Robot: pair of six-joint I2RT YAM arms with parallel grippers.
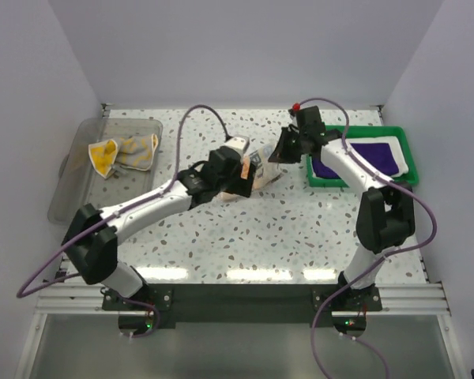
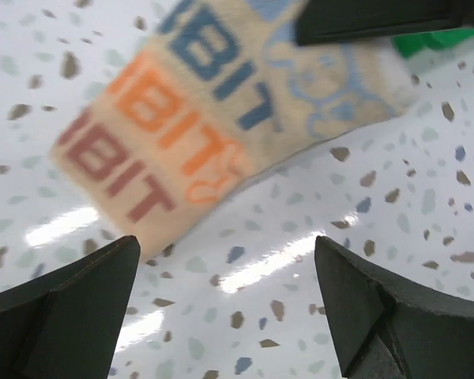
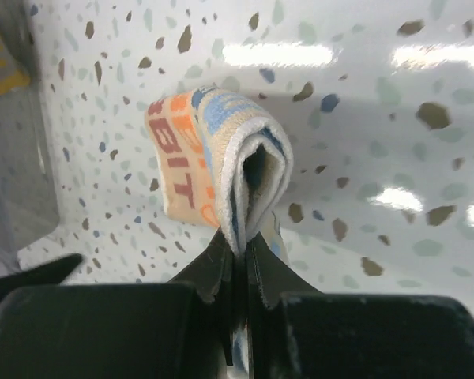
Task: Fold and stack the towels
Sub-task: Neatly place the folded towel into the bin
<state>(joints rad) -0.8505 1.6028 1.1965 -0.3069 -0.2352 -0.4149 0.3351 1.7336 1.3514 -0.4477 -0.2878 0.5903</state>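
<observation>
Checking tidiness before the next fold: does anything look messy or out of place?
Only the yellow-and-white cloth lying crumpled in the clear bin, while the purple towel lies flat in its green tray.

Bright, even overhead light. Strip glare on the glossy table (image 1: pixel 245 237) at its near edge, also in both wrist views. Left wrist view soft; lettered towel (image 2: pixel 197 118) motion-blurred. Right wrist view sharp mid-frame, right hand (image 3: pixel 237 251) out of focus, soft shadow behind the towel.

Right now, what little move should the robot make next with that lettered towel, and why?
Probably carry it rightward to the green tray. The right fingers are shut on the folded lettered towel, the left fingers hang open apart from it, and the purple towel already lies in that tray.
</observation>
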